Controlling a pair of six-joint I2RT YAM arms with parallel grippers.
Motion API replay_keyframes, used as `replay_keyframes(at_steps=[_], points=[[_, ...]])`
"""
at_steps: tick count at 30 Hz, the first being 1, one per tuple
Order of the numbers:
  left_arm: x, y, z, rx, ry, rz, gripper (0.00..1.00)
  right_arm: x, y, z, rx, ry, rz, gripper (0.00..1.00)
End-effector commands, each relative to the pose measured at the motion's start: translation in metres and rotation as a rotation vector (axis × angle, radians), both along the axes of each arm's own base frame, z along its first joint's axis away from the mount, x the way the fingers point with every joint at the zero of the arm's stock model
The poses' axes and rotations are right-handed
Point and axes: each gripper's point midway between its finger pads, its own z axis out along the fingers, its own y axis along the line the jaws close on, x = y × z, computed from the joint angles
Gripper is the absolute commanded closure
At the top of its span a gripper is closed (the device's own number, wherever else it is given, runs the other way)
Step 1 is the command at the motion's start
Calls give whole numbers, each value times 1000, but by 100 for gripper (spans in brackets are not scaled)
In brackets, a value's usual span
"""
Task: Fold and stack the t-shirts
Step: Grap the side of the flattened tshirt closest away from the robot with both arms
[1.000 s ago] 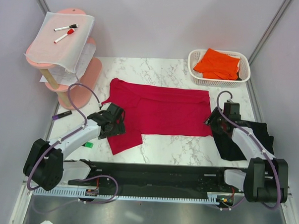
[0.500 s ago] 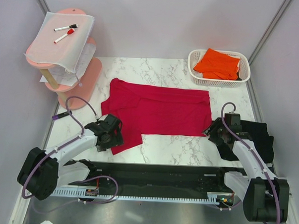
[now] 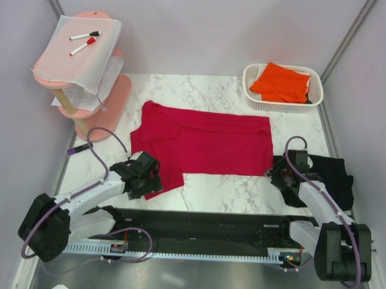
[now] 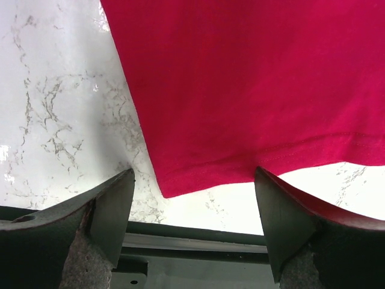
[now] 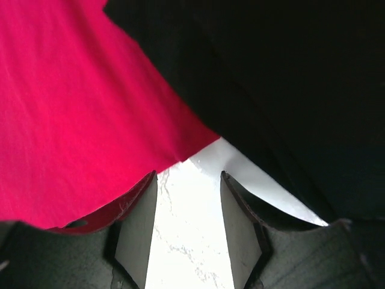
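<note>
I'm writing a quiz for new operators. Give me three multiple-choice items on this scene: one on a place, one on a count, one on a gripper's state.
1. Where is the orange shirt?
A: on the floor. B: hanging from a gripper. C: in the basket.

2. How many markers lie on the white sheet?
A: two. B: one. C: four.

3. How is the left gripper?
A: shut tight on cloth. B: open over the red shirt hem. C: out of sight.

Answers:
1. C, the orange cloth sits inside the basket's walls.
2. A, two markers rest side by side on the white sheet.
3. B, the left wrist view shows its fingers spread wide, with the hem lying below the gap between them.
</note>
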Motion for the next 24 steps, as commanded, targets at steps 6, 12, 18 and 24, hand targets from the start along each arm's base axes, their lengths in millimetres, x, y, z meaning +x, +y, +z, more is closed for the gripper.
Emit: replay_keyframes(at_steps=[6, 12, 18, 24], points=[[-5, -2, -2, -17, 6, 43, 14, 30, -29, 6, -114, -113, -131, 57], [-5, 0, -5, 1, 13, 46, 16, 48, -27, 0, -106, -139, -119, 95], [-4, -4, -5, -4, 13, 48, 44, 59, -24, 5, -95, -171, -101, 100], [-1, -6, -2, 4, 8, 32, 98, 62, -20, 11, -85, -190, -71, 100]])
